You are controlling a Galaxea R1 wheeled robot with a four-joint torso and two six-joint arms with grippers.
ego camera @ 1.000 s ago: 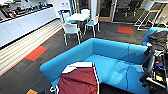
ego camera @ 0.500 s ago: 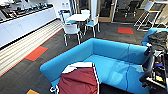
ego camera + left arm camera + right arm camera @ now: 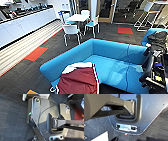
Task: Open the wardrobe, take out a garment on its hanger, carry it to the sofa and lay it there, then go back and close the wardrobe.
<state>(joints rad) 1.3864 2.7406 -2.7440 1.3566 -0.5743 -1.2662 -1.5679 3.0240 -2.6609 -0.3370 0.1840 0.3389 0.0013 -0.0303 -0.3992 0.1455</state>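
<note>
While the garment [image 3: 79,81] lies on the sofa [image 3: 112,57] — no hand touches it.

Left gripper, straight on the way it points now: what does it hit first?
Most likely the robot's own wide dark plate with round fittings, straight ahead in the left wrist view, with dark grey carpet beside it. Depth is unclear.

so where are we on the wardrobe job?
Done: the maroon jacket lies on the blue sofa, with what looks like its white hanger hook at the seat edge. In hand: nothing visibly held. Left: going back and closing the wardrobe.
</note>
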